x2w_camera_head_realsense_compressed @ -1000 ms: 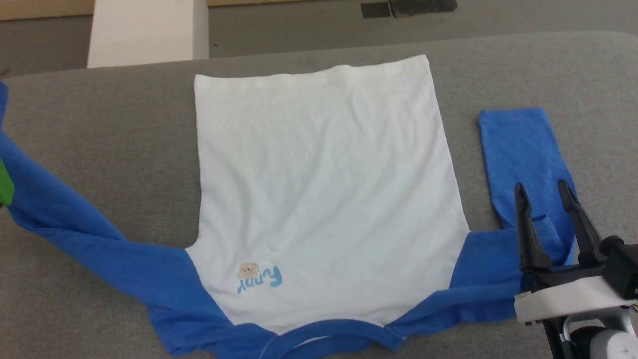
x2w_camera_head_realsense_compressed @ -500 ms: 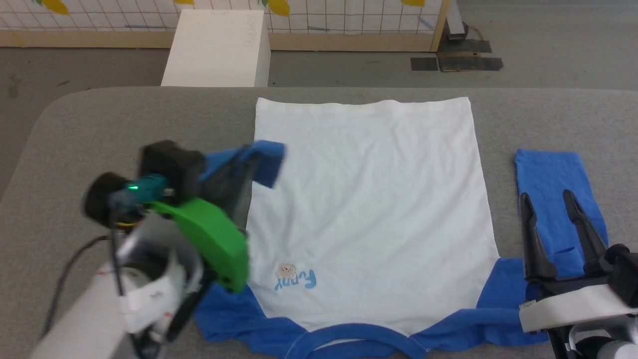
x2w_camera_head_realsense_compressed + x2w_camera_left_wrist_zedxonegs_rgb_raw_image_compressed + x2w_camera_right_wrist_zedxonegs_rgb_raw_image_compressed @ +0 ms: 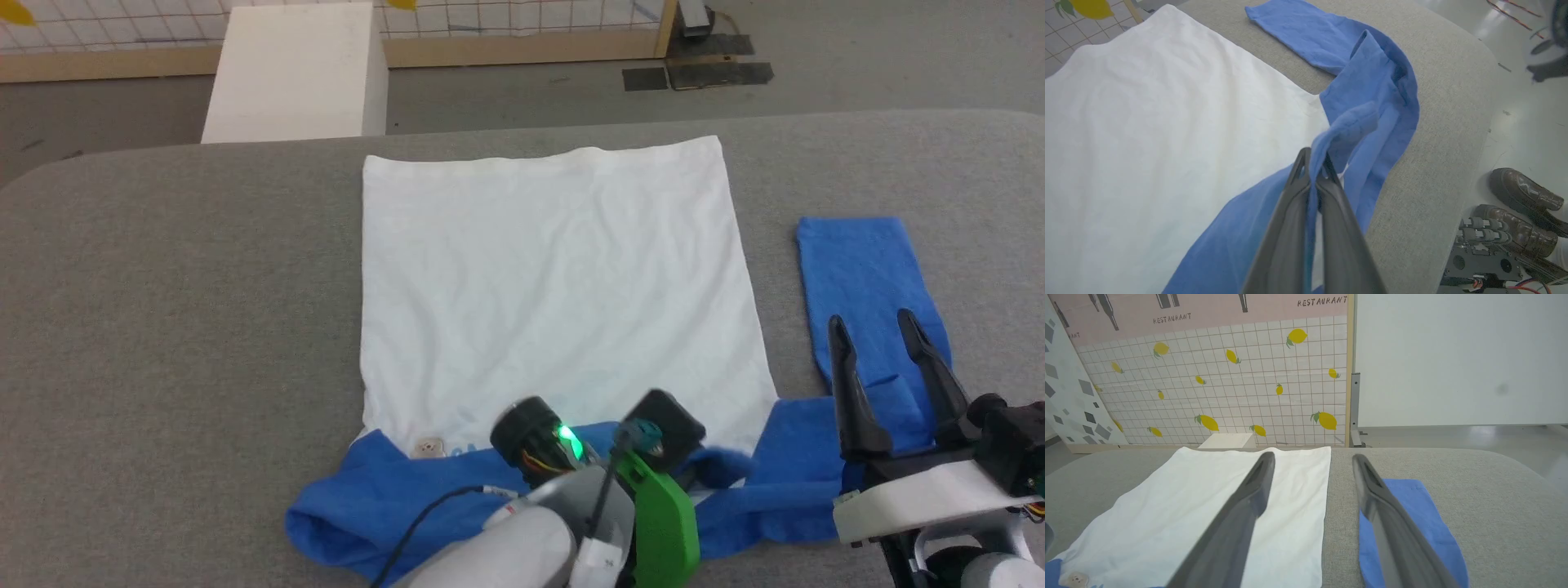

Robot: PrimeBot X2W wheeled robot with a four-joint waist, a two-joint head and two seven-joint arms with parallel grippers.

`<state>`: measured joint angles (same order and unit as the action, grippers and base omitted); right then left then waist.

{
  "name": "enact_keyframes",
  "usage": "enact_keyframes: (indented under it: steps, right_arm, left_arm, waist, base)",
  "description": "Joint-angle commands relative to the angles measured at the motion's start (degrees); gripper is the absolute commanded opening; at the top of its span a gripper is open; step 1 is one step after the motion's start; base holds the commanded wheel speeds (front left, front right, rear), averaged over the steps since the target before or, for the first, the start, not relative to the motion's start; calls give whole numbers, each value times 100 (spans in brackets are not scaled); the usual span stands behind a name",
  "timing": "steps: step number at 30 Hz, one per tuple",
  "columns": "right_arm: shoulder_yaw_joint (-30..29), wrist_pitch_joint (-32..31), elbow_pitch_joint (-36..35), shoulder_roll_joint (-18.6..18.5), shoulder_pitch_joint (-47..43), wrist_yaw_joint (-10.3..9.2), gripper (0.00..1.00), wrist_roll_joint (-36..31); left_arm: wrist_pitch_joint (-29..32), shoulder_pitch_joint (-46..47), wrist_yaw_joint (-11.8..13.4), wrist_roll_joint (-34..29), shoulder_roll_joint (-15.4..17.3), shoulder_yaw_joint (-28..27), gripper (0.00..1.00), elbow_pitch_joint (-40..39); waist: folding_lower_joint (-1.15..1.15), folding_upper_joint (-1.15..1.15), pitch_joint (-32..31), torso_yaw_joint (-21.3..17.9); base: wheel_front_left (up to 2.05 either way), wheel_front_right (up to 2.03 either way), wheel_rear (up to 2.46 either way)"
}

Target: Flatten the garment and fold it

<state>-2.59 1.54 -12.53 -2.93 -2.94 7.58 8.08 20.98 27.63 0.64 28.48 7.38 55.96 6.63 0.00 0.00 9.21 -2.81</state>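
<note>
Left sleeve [image 3: 1355,118] has been swept from the white body's left edge to the lower middle of the head view.

Nearest, the left tool [image 3: 1312,157] is seen clamped shut on the blue sleeve end, which is drawn across the neckline, apparently so that it is folded inward. At lower right, the right tool [image 3: 871,320] is held wide open and empty over the other sleeve [image 3: 857,261], probably kept ready. The garment [image 3: 547,269] is spread flat on the grey padded table [image 3: 163,286], with its hem farthest away. Brown shoes [image 3: 1523,196] are seen beside the table. Beyond it lie grey floor, a white box [image 3: 294,73] and a lemon-patterned wall [image 3: 1229,384].
</note>
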Motion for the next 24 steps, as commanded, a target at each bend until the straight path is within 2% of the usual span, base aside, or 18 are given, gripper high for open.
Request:
enact_keyframes:
  steps: [1, 6, 7, 8, 9, 13, 18, 22, 24]
  right_arm:
    - [7, 15, 27, 4, 81, -9, 100, 39]
    - [33, 47, 92, 4, 79, -9, 100, 69]
    - [32, 52, 100, 4, 75, -9, 100, 74]
    - [28, 55, 112, 4, 69, -9, 100, 80]
    - [22, 57, 119, 4, 63, -9, 100, 85]
    - [-31, 56, 141, 4, 22, -9, 100, 97]
    - [-86, 28, 101, 5, -10, -9, 100, 106]
    - [-147, -13, 32, 5, -29, -9, 100, 88]
    - [-171, -29, -3, 5, -38, -9, 100, 75]
  left_arm:
    - [-46, 85, -105, -91, -93, 133, 0, 221]
    - [-109, 65, -336, -14, -272, 426, 0, 978]
    - [-126, 74, -350, 10, -288, 432, 8, 1073]
    - [-127, 82, -385, 58, -304, 440, 34, 1174]
    - [-117, 83, -403, 121, -315, 424, 100, 1247]
    - [-148, 72, -525, 568, -357, 225, 100, 1303]
    - [-624, 46, -538, 1115, -367, -370, 100, 829]
    - [-897, -20, -448, 1221, -158, -703, 100, 309]
    - [-1077, -78, -309, 1209, -18, -911, 100, 60]
  waist:
    - [0, 0, 88, -212]
    - [0, 0, 95, -380]
    - [0, 0, 91, -391]
    - [0, 0, 84, -400]
    - [0, 0, 79, -400]
    - [0, 0, 25, -340]
    - [0, 0, -77, -178]
    - [0, 0, -133, -50]
    - [0, 0, -146, -2]
  base:
    - [0, 0, 0]
    - [0, 0, 0]
    - [0, 0, 0]
    - [0, 0, 0]
    - [0, 0, 0]
    - [0, 0, 0]
    - [0, 0, 0]
    - [0, 0, 0]
    - [0, 0, 0]
